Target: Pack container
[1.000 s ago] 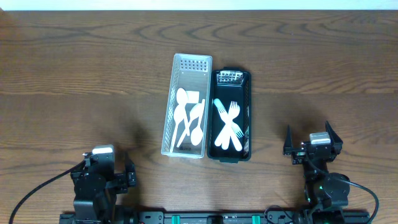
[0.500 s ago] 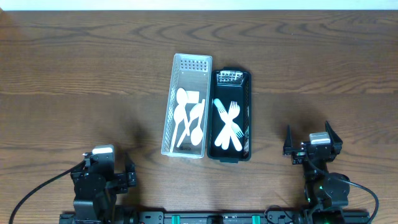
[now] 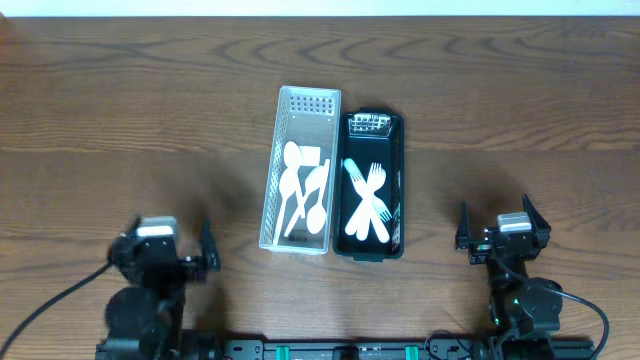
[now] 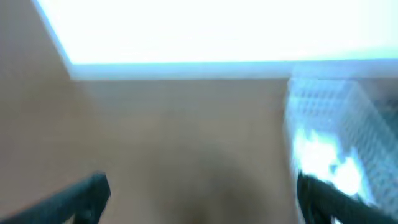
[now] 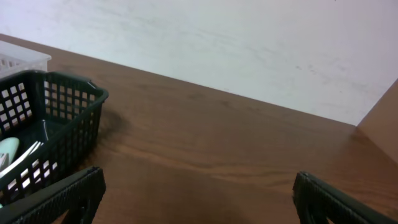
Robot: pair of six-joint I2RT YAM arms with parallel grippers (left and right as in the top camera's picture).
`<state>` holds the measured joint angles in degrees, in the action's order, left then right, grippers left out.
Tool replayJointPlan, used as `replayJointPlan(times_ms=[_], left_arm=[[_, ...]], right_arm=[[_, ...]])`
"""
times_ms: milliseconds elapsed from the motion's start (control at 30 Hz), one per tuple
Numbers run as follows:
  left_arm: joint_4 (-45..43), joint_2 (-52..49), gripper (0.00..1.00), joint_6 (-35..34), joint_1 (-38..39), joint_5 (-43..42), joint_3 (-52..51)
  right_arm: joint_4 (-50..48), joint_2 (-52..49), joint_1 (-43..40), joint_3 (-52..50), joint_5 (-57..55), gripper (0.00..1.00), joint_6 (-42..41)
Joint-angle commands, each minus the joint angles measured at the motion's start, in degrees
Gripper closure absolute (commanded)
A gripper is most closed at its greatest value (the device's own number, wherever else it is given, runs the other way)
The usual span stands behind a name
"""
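A clear white basket holds several white plastic spoons. Beside it on the right, a black basket holds white plastic forks. My left gripper is open and empty near the front left, well away from the baskets. Its wrist view is blurred, with the white basket at the right. My right gripper is open and empty at the front right. Its wrist view shows the black basket's corner at the left.
The baskets stand side by side in the middle of the brown wooden table. A pale wall lies beyond the table's far edge.
My left arm has lifted and shifted slightly away from the front edge. The right arm and the baskets have not moved.
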<state>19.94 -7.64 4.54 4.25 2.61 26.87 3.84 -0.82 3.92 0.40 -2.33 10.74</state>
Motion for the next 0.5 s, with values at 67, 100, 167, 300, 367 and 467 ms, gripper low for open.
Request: replayJointPlan(times_ms=[67,100,167,300,367,467], left_arm=[[-19.12,0.96,0.02,-0.24,0.15,-6.43,-7.69],[-20.48,1.16,0.02,-0.24,0.15,-6.14,-9.22],[-21.81,2.36,0.02,-0.24,0.15,-6.05,-13.25],[-22.16,7.85,0.02,-0.24,0.15,-6.03,-20.63],[-23.96,7.23,0.02,-0.28,-0.07,-6.12,-22.71],[-22.69,7.56,0.02,-0.04,-0.22,-6.03,-24.24]], right_arm=[[0.26,0.44,-0.48,-0.09,0.39,0.01,-1.05],[0.26,0.44,-0.48,-0.09,0.39,0.01,-1.05],[0.24,0.44,-0.48,-0.09,0.39,0.01,-1.05],[0.26,0.44,-0.48,-0.09,0.39,0.01,-1.05],[0.26,0.44,-0.48,-0.09,0.39,0.01,-1.05],[0.26,0.44,-0.48,-0.09,0.39,0.01,-1.05]])
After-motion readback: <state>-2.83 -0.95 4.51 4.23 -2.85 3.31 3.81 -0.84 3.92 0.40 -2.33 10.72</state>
